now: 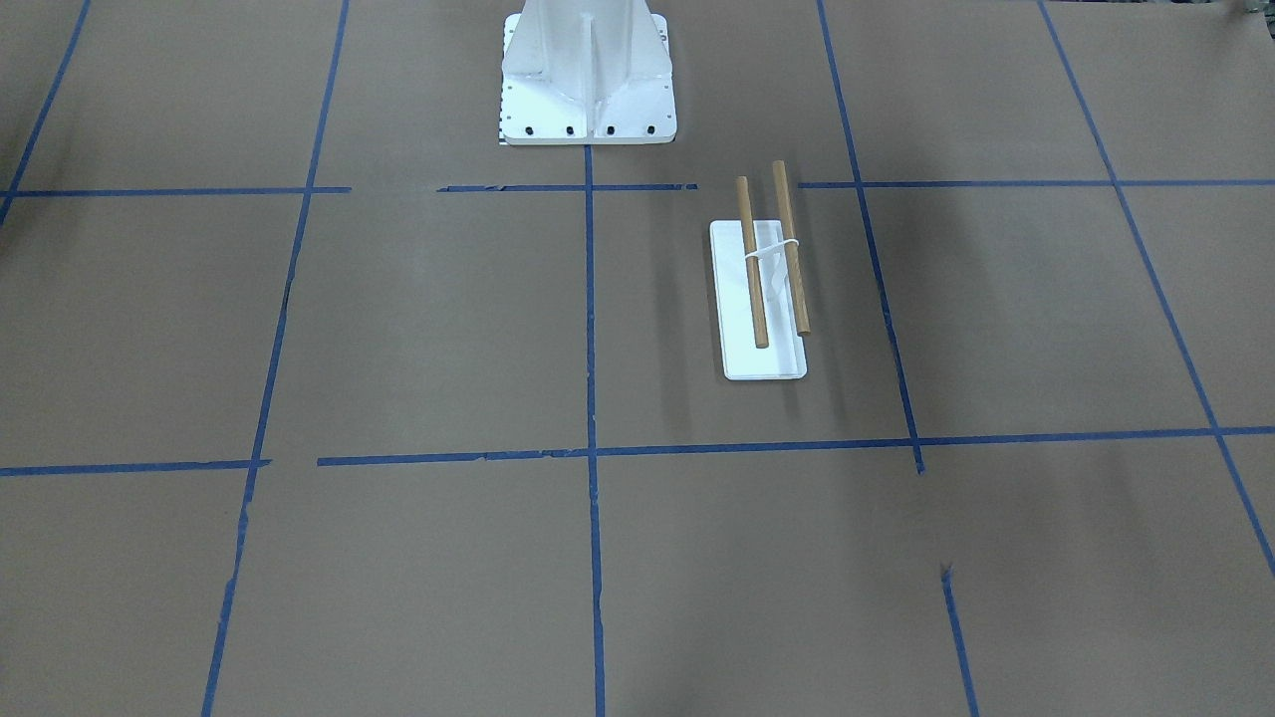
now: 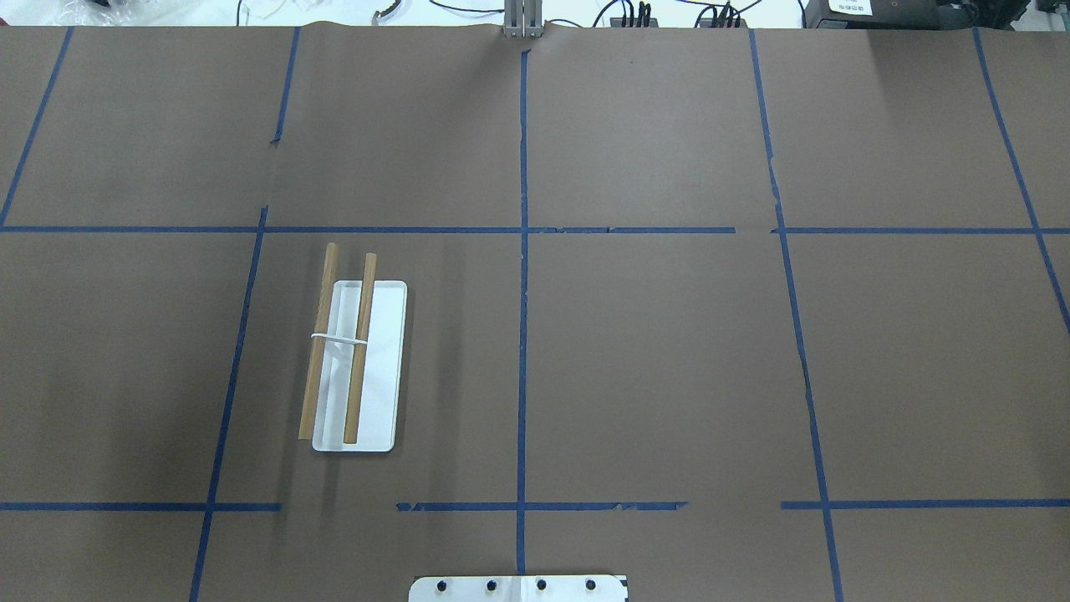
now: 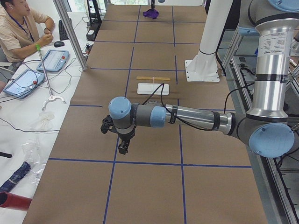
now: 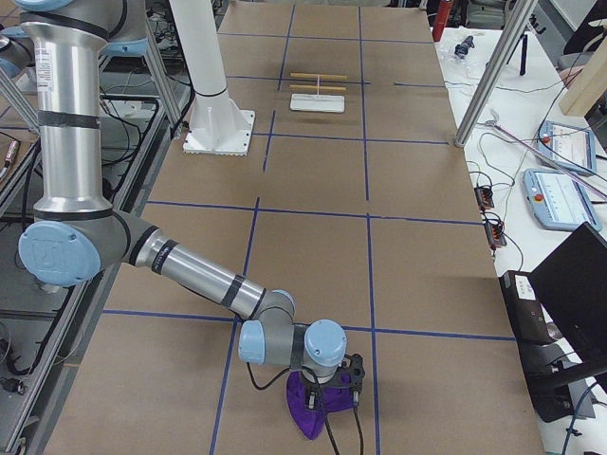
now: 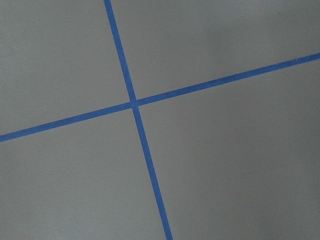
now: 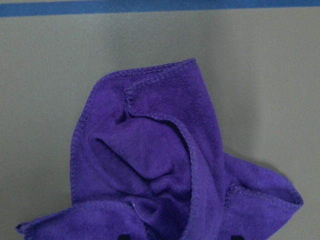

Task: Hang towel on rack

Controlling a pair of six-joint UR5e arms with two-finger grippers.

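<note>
The rack [image 1: 762, 289] stands on the brown table, two wooden dowels on a white support over a white base; it also shows in the overhead view [image 2: 355, 368]. The purple towel [image 6: 165, 165] lies bunched on the table at the robot's far right end, seen too in the exterior right view [image 4: 311, 406]. My right gripper [image 4: 349, 377] hangs just over the towel; in its wrist view two dark fingertips [image 6: 122, 236] peek in at the bottom edge, wide apart, either side of the cloth. My left gripper [image 3: 122, 145] hovers over bare table; it is wide open.
The white bolted robot pedestal [image 1: 588, 90] stands behind the rack. Blue tape lines [image 5: 134, 104] cross the brown paper. An operator [image 3: 18, 28] sits at a side desk with tablets [image 3: 53, 59]. A metal frame post [image 4: 488, 81] rises at the table's edge.
</note>
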